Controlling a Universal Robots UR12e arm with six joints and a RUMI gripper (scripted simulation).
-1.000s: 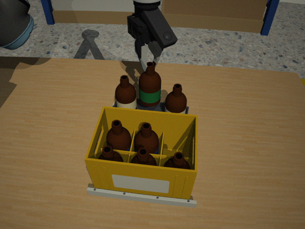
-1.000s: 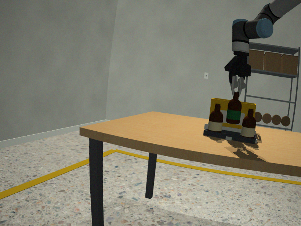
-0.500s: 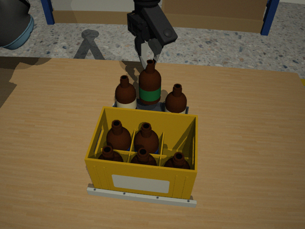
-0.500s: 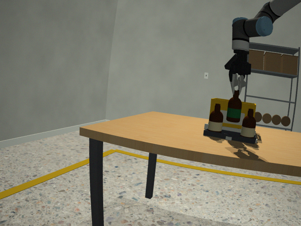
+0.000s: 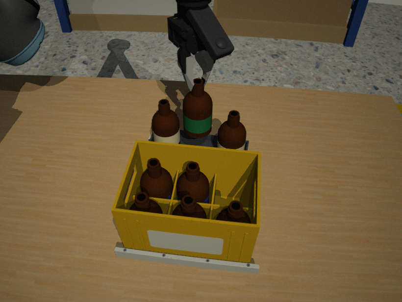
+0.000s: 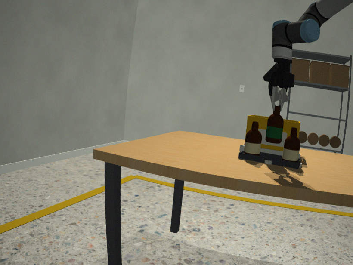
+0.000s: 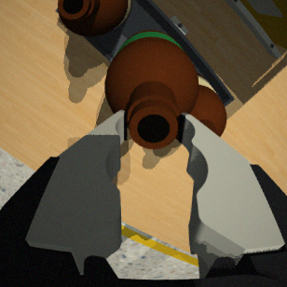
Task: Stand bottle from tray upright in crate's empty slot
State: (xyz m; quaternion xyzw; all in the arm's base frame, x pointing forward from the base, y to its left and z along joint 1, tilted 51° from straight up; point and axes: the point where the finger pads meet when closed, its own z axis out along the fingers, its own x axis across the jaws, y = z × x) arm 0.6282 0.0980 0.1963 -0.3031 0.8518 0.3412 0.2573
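My gripper [image 5: 197, 80] [image 6: 277, 106] [image 7: 152, 115] is shut on the neck of a brown bottle with a green label [image 5: 197, 110] [image 6: 274, 128] [image 7: 154, 79]. It holds the bottle upright, lifted a little above the dark tray [image 5: 213, 139] [image 6: 268, 158] [image 7: 144, 19]. Two brown bottles with cream labels stand on the tray, one on the left [image 5: 164, 121] [image 6: 252, 139] and one on the right [image 5: 231, 131] [image 6: 291, 143]. The yellow crate [image 5: 130, 227] [image 6: 295, 125] stands just in front of the tray and holds several brown bottles. Its back right slot [image 5: 235, 185] is empty.
A grey rail [image 5: 187, 260] lies against the crate's front foot. The wooden table [image 5: 324, 194] [image 6: 185, 154] carries the crate and the tray. A metal shelf with cardboard boxes [image 6: 319, 71] stands behind the table.
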